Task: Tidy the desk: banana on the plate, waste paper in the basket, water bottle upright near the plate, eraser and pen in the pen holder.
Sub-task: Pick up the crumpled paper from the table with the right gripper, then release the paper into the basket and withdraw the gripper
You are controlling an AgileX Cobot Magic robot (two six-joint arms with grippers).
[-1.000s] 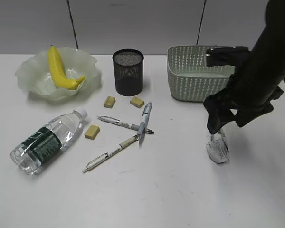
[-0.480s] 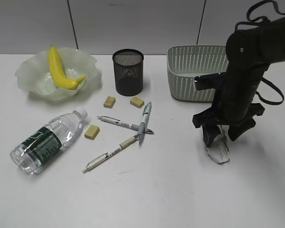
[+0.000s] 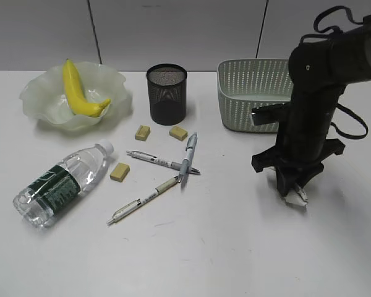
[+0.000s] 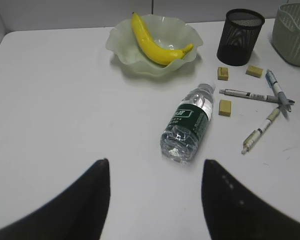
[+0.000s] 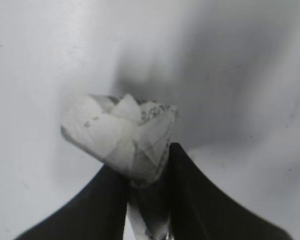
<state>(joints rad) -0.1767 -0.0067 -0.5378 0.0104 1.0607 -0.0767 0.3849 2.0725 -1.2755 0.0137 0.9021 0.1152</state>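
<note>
While my right tool [image 3: 294,190] pinches the waste paper [image 5: 122,137] low against the counter [image 3: 222,247], the basket [image 3: 253,93] lies just behind and slightly left of it, so the paper must rise over the near wall.

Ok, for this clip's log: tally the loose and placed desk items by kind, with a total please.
Banana: 1
Plate: 1
Pen holder: 1
Basket: 1
Water bottle: 1
Erasers: 3
Pens: 3
Waste paper: 1
Total: 12
</note>
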